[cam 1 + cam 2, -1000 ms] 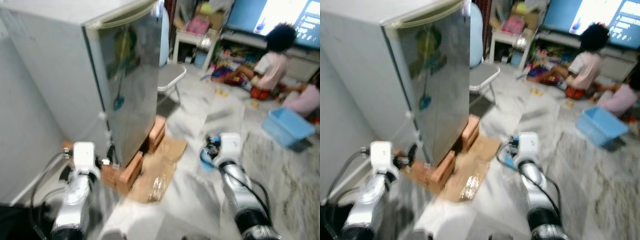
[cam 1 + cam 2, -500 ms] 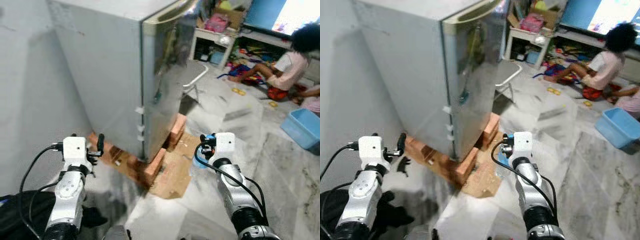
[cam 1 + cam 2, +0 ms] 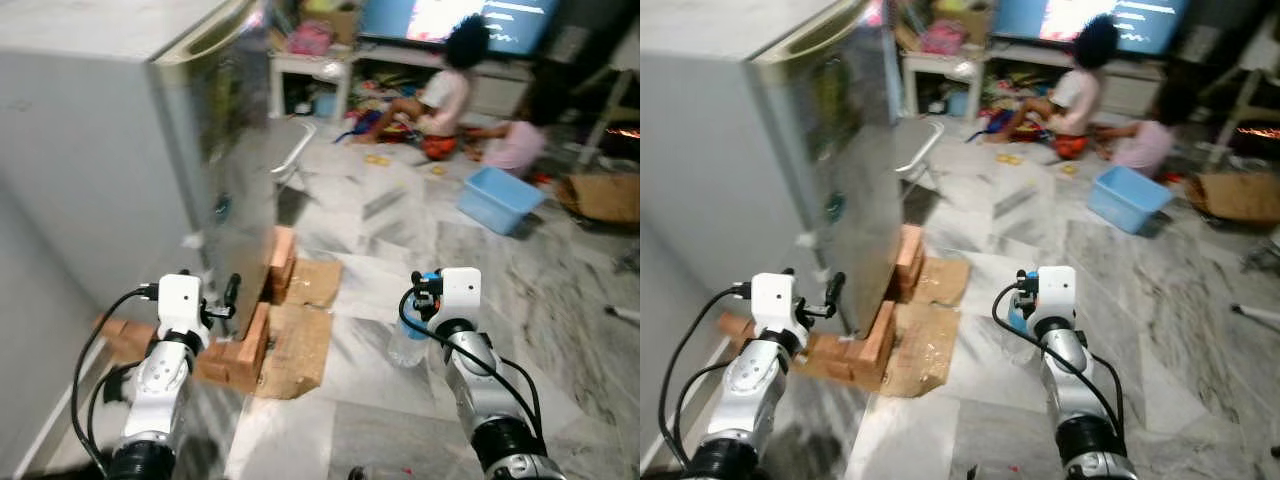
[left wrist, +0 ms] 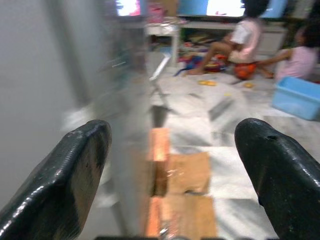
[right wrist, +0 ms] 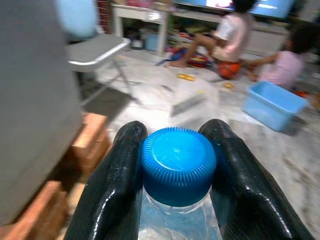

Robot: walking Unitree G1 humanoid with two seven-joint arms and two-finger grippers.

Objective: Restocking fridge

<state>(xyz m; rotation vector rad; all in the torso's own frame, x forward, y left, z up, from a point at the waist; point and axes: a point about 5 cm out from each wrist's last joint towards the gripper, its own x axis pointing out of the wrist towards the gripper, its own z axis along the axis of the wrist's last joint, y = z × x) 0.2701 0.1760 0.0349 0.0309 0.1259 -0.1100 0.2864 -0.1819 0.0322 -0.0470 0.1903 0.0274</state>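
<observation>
The right gripper (image 5: 175, 170) had its jaws closed on the neck of a clear water bottle (image 3: 408, 343), fingers (image 5: 112, 185) pressed either side of the blue cap (image 5: 178, 164). The bottle hung upright below the wrist, to the right of the fridge and nearer the robot, probably carried by the neck so it stays vertical and the body stays free for setting down inside.

The left gripper (image 4: 170, 165) was empty w/ jaws wide apart, held out just near of the fridge (image 3: 140, 150) front corner (likely kept free to pull the door). The fridge door (image 3: 235, 170) looked shut, so the bottle was not yet stocked; I'd judge the task early, w/ the door to open first.

The fridge stood at the left on red bricks (image 3: 245, 345), presumably to lift it off the floor, w/ flattened cardboard (image 3: 300, 335) spread on the marble floor (image 3: 400, 250) just right of them. A folding chair (image 3: 920, 140) sat beyond the fridge.

Far right, two people sat on the floor by a blue tub (image 3: 497, 197) below a lit screen (image 3: 440, 18), well apart from the robot. Views were a bit blurred.
</observation>
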